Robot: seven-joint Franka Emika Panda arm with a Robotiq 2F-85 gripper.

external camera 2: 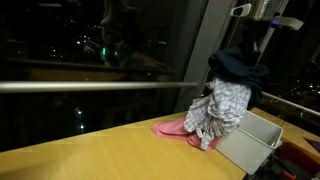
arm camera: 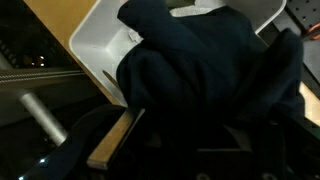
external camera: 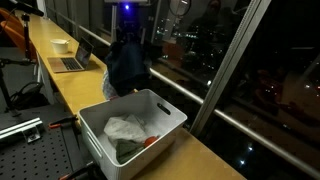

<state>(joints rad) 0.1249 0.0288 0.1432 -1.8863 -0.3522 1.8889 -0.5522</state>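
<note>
**Exterior view, along the desk.** The arm (external camera: 127, 12) stands over the long wooden desk (external camera: 72, 92) beside the window. A dark blue garment (external camera: 127, 68) hangs below it, clear of the desk surface and just behind the white plastic bin (external camera: 98, 148). The jaws are buried in the top of the garment and clamped together on the cloth. The bin holds a crumpled white cloth (external camera: 125, 128), with a green piece and a red piece beside it. An open laptop (external camera: 70, 62) and a pale bowl (external camera: 60, 45) sit well apart from the bin, farther down the desk.

**Exterior view, facing the window.** The dark blue garment (external camera 2: 240, 68) hangs bunched from the jaws. A grey-and-white patterned cloth (external camera 2: 222, 112) shows directly beneath it (whether it hangs with the garment or rests on the desk cannot be told). A pink cloth (external camera 2: 172, 128) lies flat on the desk (external camera 2: 100, 155), touching the patterned cloth. The bin (external camera 2: 252, 148) stands just beside both.

**Wrist view.** The dark blue garment (arm camera: 200, 90) fills most of the frame and hides the jaws. Part of the bin (arm camera: 95, 45) shows behind it, resting on the desk (arm camera: 62, 20).
</note>
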